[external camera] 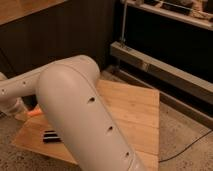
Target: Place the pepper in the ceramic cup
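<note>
Camera view is being filled mostly by the robot's white arm, whose thick upper segment is rising from the bottom edge toward the middle and showing three small dark holes along its side. From the rounded elbow a slimmer segment is reaching away to the left edge of the frame, where it is bending downward. The gripper is sitting at that far-left end, well above the left part of the wooden board, and the arm is hiding most of it, so whether it is open or closed cannot be told.

The pepper is showing only as a short bright-orange sliver just beside the gripper and right under the slimmer arm segment, above the board's left side; it is most likely being held in the gripper. A small dark ridged object, possibly a part of the robot, is lying on the board just in front of the pepper, touching the edge of the thick arm segment.

The board is lying flat on a speckled floor. A black cable is trailing across the floor at the right. Behind the board, a grey metal rail is running diagonally beneath a dark shelf unit, and a dark wall panel is standing at the back left.
</note>
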`<state>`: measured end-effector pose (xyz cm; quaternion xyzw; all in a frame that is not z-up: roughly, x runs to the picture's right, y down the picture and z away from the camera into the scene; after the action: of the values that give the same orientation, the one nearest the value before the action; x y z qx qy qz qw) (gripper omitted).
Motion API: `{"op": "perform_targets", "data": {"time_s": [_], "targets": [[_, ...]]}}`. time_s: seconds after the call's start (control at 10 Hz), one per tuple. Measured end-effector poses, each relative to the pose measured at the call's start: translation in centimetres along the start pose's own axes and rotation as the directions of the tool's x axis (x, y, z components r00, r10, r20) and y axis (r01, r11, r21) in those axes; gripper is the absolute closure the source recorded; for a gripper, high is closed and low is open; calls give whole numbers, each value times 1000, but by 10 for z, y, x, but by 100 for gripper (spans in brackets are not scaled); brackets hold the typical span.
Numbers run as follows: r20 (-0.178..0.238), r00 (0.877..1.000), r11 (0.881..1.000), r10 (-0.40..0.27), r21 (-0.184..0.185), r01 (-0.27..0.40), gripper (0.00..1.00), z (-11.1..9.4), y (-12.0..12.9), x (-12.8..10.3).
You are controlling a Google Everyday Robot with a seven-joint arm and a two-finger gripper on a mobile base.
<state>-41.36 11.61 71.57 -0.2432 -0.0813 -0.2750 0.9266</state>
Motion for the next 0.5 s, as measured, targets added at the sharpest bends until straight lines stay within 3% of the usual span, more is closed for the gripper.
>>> {"op": "perform_targets", "data": {"time_s": [0.5], "targets": [[-44,999,1000,5,10,-4,93,-13,3,2]]}}
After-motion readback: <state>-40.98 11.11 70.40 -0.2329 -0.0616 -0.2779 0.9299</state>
